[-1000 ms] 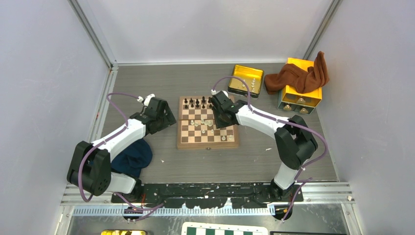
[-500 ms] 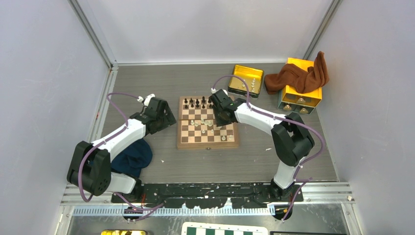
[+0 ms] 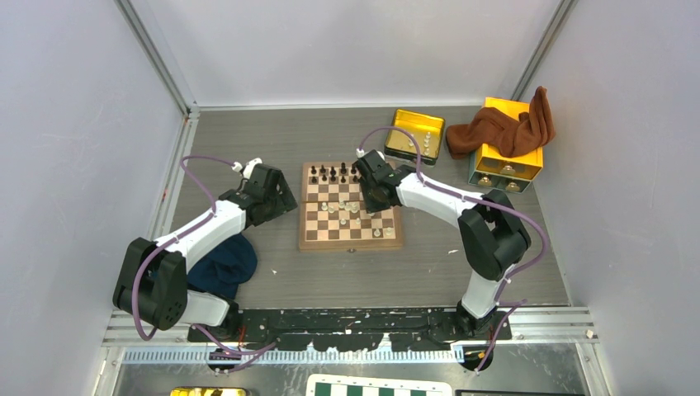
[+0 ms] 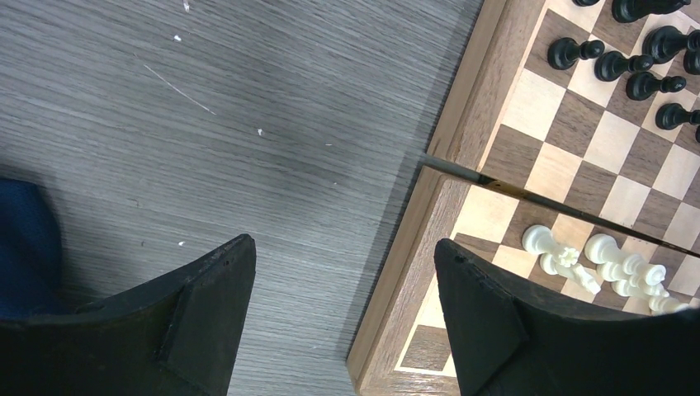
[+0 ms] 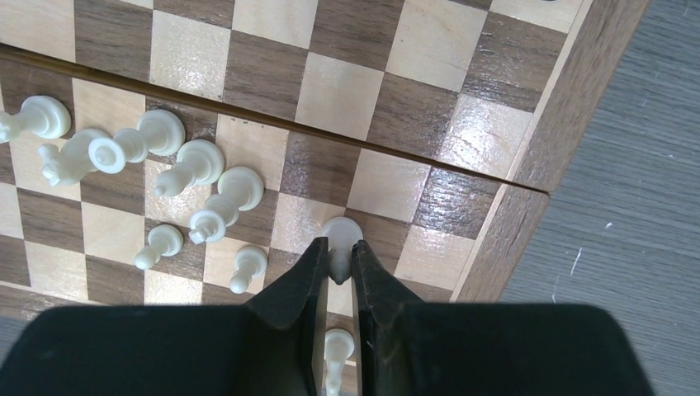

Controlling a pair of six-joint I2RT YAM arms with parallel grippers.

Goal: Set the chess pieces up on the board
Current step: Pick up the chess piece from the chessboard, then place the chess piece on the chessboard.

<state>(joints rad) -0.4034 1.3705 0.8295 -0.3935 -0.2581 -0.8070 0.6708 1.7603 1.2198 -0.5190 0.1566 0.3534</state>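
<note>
The wooden board [image 3: 351, 245] lies mid-table. Dark pieces [image 3: 333, 174] stand in its far rows. Cream-white pieces [image 3: 345, 207] are scattered near its middle, all standing upright. My right gripper [image 3: 369, 196] is over the board. In the right wrist view it [image 5: 334, 260] is shut on a white piece [image 5: 340, 235], near the board's right border [image 5: 528, 198]. Another white piece [image 5: 334, 346] shows under the fingers. My left gripper [image 4: 342, 247] is open and empty, just left of the board, as seen from above [image 3: 285, 198].
A yellow tin [image 3: 415, 120] with a few white pieces [image 3: 427, 142] sits at the back right. Beside it is a yellow box [image 3: 508, 161] under a brown cloth [image 3: 503, 128]. A blue cloth [image 3: 223, 264] lies by the left arm. A green-and-white board [image 3: 376, 386] is below the bases.
My right gripper has shut on the white piece. The left arm has not moved.
</note>
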